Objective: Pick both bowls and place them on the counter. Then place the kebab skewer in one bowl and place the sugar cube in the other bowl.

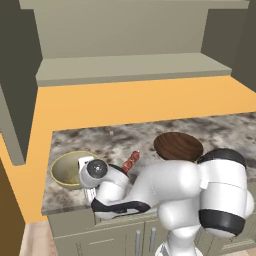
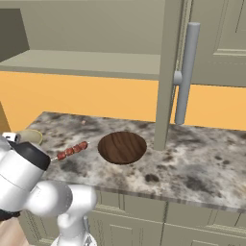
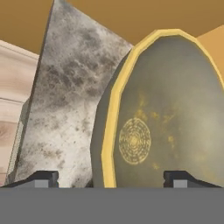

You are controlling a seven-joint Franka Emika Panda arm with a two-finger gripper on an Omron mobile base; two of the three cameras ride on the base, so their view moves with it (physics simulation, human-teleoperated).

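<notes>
Two bowls, the beige bowl (image 3: pixel 175 127) and the brown bowl (image 2: pixel 122 147), stand on the counter (image 2: pixel 192 163); the tool (image 3: pixel 116 179) gapes open, empty, with the skewer (image 2: pixel 72 150) at the brown bowl's nine o'clock, unplaced.

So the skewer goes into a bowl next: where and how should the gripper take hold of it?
Probably across the row of meat chunks of the kebab skewer, from straight above. It lies flat on the counter between the beige bowl and the brown bowl, touching neither. The bare stick looks too thin. Jaws should straddle its length.
</notes>
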